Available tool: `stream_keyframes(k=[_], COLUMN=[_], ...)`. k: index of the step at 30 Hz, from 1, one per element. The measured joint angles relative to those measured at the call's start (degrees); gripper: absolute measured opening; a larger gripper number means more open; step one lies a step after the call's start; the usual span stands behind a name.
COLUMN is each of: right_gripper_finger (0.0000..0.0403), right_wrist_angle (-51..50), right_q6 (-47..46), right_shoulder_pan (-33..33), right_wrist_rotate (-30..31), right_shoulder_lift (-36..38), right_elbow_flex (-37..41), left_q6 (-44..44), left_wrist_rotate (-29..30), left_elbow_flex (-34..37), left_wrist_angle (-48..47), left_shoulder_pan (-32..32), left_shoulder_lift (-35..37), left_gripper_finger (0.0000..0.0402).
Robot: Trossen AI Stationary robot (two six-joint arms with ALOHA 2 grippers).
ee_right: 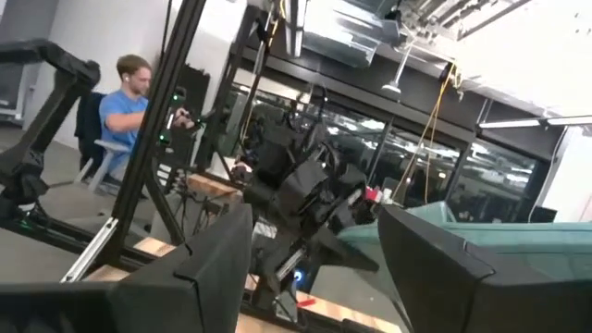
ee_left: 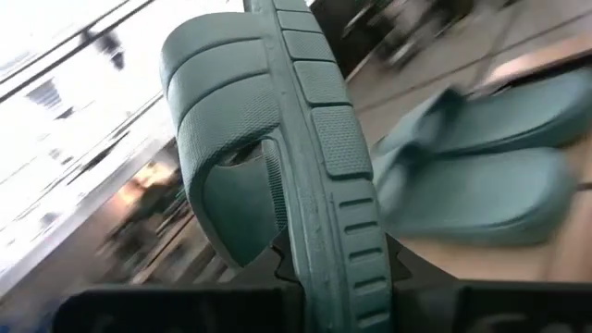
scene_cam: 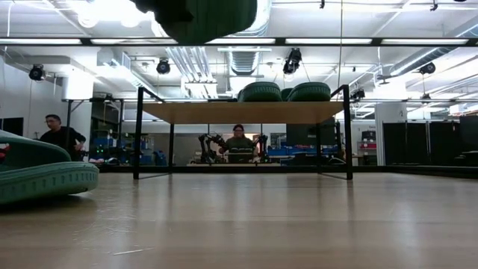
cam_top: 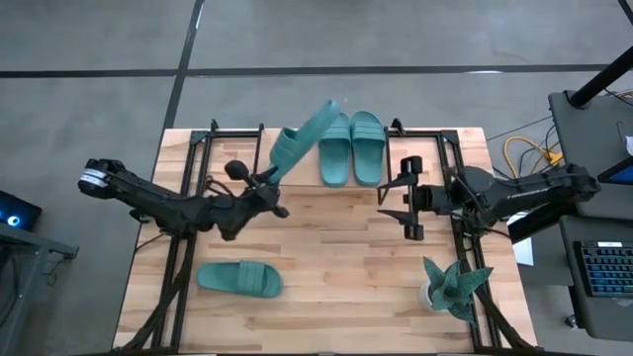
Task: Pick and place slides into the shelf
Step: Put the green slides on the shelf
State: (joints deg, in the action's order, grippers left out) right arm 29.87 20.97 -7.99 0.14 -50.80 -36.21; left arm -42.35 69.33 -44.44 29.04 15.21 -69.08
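Right now my left gripper [cam_top: 269, 186] is clenched on the toe end of one teal-green rubber slide sandal [cam_top: 302, 140], carried in the air on edge and tilted, heel toward 1 o'clock, over the left end of the low shelf with the light-wood top board and thin black legs [scene_cam: 243, 112]. Two more teal slides [cam_top: 351, 146] already sit side by side on that board at 12 o'clock of the table; the fourth teal slide [cam_top: 239, 278] lies flat on the wooden tabletop [cam_top: 336, 267] at 7 o'clock, well apart from the shelf.

My read on the risks: the grip looks to be on the sole edge only, so the rubber could flex and slip out if I swing fast. The sandal is far from level, so letting go like this would likely drop it on its side or off the back edge. Its heel is near the parked pair, and a sloppy descent could knock the nearest one.

My right gripper [cam_top: 408, 202] waits at 3 o'clock with its fingers spread, holding nothing. It sits close to the shelf's right end but not in the left arm's path. The teal spiky star-shaped plant [cam_top: 456, 287] stands at 5 o'clock, out of the way. People show in the room behind; none are near the table.
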Motion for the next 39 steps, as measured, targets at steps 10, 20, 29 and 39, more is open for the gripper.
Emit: stream_keyframes(k=[10,20,29,39], right_gripper_finger=[0.0226,0.0226,0.0226,0.0226], right_wrist_angle=[-1.01,-1.87,-3.1,-6.32], right_q6=[0.0,0.0,0.0,13.9], right_shoulder_pan=[0.0,0.0,0.02,0.13], right_wrist_rotate=[0.04,0.04,0.07,0.19], right_shoulder_lift=[-0.64,-0.71,-0.73,-0.73], right_elbow_flex=[0.0,0.0,0.0,0.0], left_q6=[-7.7,-3.22,8.73,4.92], left_wrist_rotate=[20.64,20.68,20.69,20.69], left_elbow_flex=[-7.61,-7.28,-7.3,-7.0], left_wrist_angle=[0.22,0.49,0.69,0.45], left_shoulder_pan=[-0.36,-2.54,-5.56,-5.48], left_shoulder_lift=[-10.22,-14.43,-17.42,-18.8], left_gripper_finger=[0.0019,0.0019,0.0019,0.0019])
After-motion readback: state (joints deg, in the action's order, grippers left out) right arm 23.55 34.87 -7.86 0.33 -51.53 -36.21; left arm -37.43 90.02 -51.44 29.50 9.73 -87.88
